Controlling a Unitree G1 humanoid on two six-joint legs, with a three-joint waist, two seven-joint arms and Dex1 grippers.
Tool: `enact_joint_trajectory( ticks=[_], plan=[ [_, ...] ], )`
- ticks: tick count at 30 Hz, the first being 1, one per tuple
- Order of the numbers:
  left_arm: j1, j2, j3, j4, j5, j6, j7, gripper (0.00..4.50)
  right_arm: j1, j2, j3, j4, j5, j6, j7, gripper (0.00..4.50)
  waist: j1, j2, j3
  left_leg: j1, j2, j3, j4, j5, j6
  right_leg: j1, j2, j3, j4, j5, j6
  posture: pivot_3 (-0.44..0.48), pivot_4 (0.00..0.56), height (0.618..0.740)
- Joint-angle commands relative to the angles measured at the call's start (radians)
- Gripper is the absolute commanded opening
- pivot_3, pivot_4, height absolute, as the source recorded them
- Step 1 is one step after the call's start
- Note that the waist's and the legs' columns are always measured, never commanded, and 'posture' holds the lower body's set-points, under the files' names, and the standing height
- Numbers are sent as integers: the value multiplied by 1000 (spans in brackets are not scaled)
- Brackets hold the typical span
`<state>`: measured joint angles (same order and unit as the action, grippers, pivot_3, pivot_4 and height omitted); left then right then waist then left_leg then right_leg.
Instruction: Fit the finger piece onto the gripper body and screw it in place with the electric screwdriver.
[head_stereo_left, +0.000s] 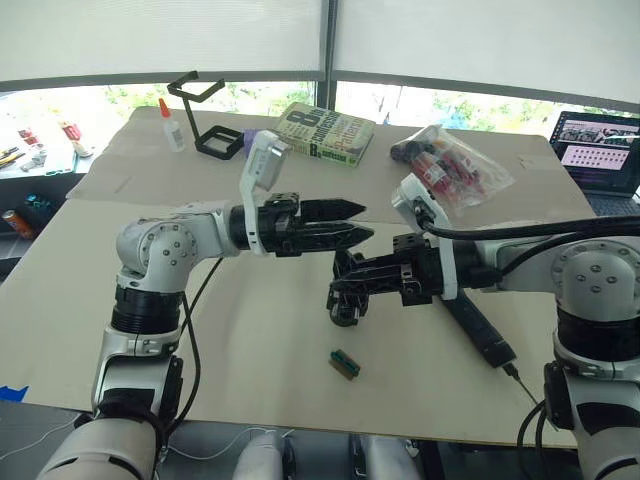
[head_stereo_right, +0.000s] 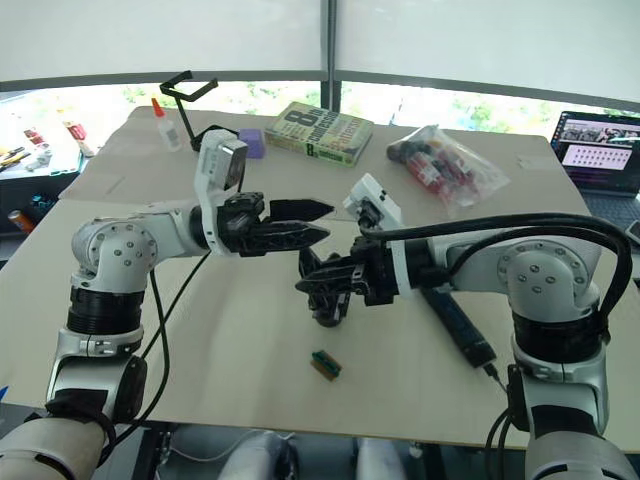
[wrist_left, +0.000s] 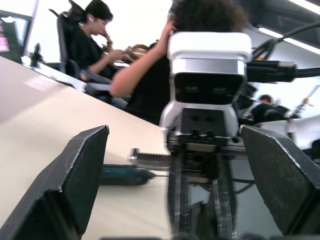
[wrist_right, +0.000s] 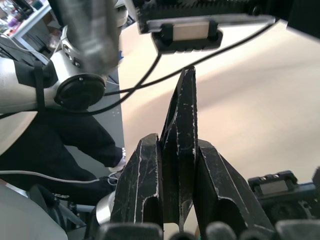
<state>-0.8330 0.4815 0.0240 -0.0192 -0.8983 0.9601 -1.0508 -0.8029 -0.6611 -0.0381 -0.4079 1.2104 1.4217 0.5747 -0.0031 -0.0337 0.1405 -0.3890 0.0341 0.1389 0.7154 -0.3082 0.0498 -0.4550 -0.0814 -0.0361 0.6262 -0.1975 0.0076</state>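
the left gripper (head_stereo_left: 352, 222) is held above the pale tabletop (head_stereo_left: 250, 340) near the middle, its two black fingers parted with nothing between them; in the left wrist view both fingers (wrist_left: 80, 175) are seen spread wide.

the right gripper (head_stereo_right: 312, 282) is closed on the small black flat plastic finger piece (wrist_right: 181, 145), which is clamped between the two pads and tapers to a point beyond them, as seen in the right wrist view. the pointed end is aimed toward the left arm's wrist. in the head views the right gripper is placed directly over the small black mechanical gripper body (head_stereo_left: 345, 308), which sits on the table well below the fingertips; the finger piece does not touch the body.

the left gripper is positioned just beside and slightly above the right gripper's tips, apart from them.

the long thick black cylindrical electric screwdriver (head_stereo_left: 480, 335) is laid on the table under the right forearm, cord end (head_stereo_left: 512, 371) near the table's near edge, untouched by either gripper.

a small green-and-brown block (head_stereo_left: 344, 364) is seen on the table near the front edge, below the gripper body and apart from it. farther back: a green-covered book (head_stereo_left: 322, 131), a clear plastic bag of small items (head_stereo_left: 452, 165), a small glue bottle with a red cap (head_stereo_left: 171, 125), a black wire-frame stand (head_stereo_left: 205, 115). a laptop (head_stereo_left: 598, 145) is seen at the far right.
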Motion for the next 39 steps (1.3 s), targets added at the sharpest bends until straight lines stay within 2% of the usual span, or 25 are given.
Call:
enact_joint_trajectory(
  ticks=[1, 4, 7, 11, 14, 18, 29, 34, 39],
  plan=[
    [22, 80, 52, 38, 91, -174, -89, 4500, 42, -22, -114, -58, 28, -118, 68, 392, -1, 0, 0, 0, 0, 0, 0, 0, 0, 0, 0, 0, 0, 0, 0, 0, 150, 740],
    [115, 178, 31, 149, 275, -481, -215, 4500, 163, -69, -147, -131, -48, -260, 196, 392, 0, 0, 0, 0, 0, 0, -1, 0, 0, 0, 0, 0, -1, 0, 0, 0, 150, 740],
    [214, 245, -48, 280, 462, -800, -340, 4500, 277, -75, -128, -176, -181, -452, 285, 392, 0, 1, 0, 1, 0, 1, -2, 0, 0, 0, 1, 0, -2, 0, 0, 0, 150, 740],
    [266, 212, -100, 410, 576, -1056, -393, 4500, 408, 2, -100, -153, -349, -727, 366, 392, 15, 0, 0, 0, 0, 2, 1, 0, 0, 0, 0, -1, -3, 0, 0, 0, 150, 740],
    [267, 148, -116, 458, 606, -1115, -372, 4500, 493, 55, -96, -107, -426, -897, 444, 392, 30, 0, 0, -2, 0, 3, 6, -1, 2, 1, -1, -4, -2, 0, 0, 0, 150, 740],
    [231, 38, -160, 572, 670, -1184, -333, 4500, 531, 46, -40, -66, -519, -1029, 544, 392, 26, 0, 0, -3, -1, 0, 12, -3, 6, 3, -2, -3, 0, 0, 1, 0, 150, 740],
    [74, -174, -221, 846, 738, -1290, -389, 4500, 506, 60, 0, -68, -533, -1053, 523, 392, 14, 0, 0, -2, -1, -1, 12, -4, 6, 3, -2, -3, -1, 1, 1, 0, 150, 740],
    [45, -221, -227, 903, 762, -1318, -408, 4500, 520, 53, 4, -83, -533, -1051, 509, 392, 14, 0, 0, -2, 0, -2, 12, -4, 7, 3, -2, -3, -1, 1, 1, 0, 150, 740],
    [16, -272, -224, 950, 783, -1305, -375, 4500, 538, 50, 9, -96, -537, -1045, 489, 392, 15, 0, 0, -2, 0, -3, 12, -4, 8, 3, -2, -3, -1, 1, 1, 0, 150, 740]
  ],
)
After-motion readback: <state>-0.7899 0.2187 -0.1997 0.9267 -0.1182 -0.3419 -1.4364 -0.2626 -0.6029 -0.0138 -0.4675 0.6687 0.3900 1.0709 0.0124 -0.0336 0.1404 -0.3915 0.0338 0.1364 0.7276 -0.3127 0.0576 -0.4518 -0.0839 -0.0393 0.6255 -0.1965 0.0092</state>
